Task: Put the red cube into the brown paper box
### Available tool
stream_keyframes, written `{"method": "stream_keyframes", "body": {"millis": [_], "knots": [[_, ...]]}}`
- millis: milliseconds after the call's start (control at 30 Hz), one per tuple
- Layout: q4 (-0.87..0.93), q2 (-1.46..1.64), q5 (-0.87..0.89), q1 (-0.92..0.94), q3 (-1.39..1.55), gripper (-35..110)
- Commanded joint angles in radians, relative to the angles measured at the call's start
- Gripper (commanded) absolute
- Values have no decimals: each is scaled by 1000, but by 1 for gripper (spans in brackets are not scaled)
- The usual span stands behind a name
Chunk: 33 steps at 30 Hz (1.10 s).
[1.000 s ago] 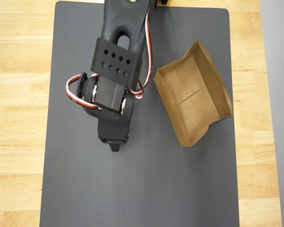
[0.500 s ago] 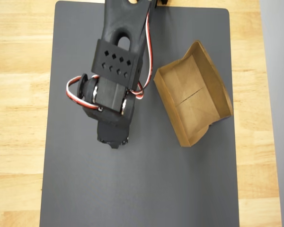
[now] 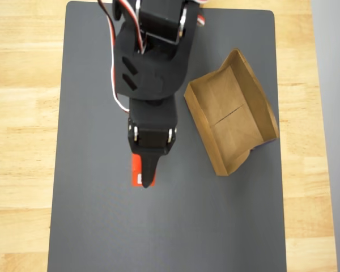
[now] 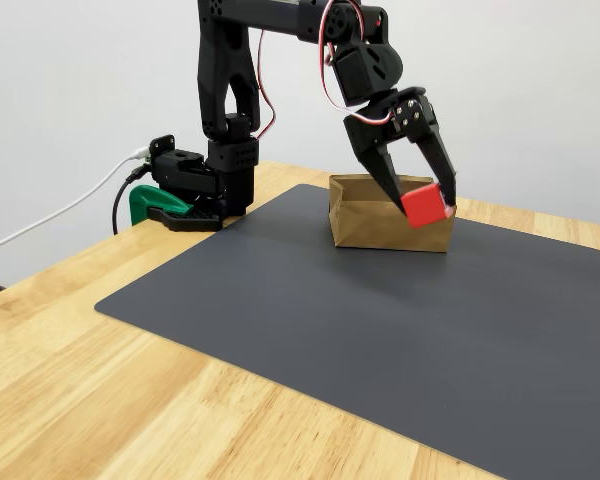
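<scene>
Above the middle of the dark mat, the gripper holds the red cube clear of the surface, with open air below the cube in the fixed view. The fingers are closed on the cube to about its own width, one on each of two opposite faces, and the cube sits at their tips. In the overhead view the cube shows beside the finger tips, partly covered by the arm, with a small white mark near its lower end.

The brown paper box lies on the mat toward the right edge in the overhead view, turned at an angle, and its floor with the crease line is bare. The cube is not over the box yet; it hangs well to the left of the box's near wall in that view.

I judge the cube to be light and stiff, with flat faces that give the fingers a good seat, so a hold across two parallel faces suits it. The faces look smooth, so a tip hold could slip if the arm swings fast. The box seems thin and light, with low uneven walls, and a touch could push it along the mat.
</scene>
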Motion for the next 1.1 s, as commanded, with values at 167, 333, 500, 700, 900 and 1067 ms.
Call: {"method": "stream_keyframes", "body": {"millis": [167,333,500,700,900,1067], "knots": [[-38,471,35,-178,276,0],[-23,618,35,-293,373,0],[-18,687,3,-380,485,0],[-58,621,-54,-437,563,0],[-64,515,-137,-465,565,0],[-72,492,-169,-480,572,17]]}}
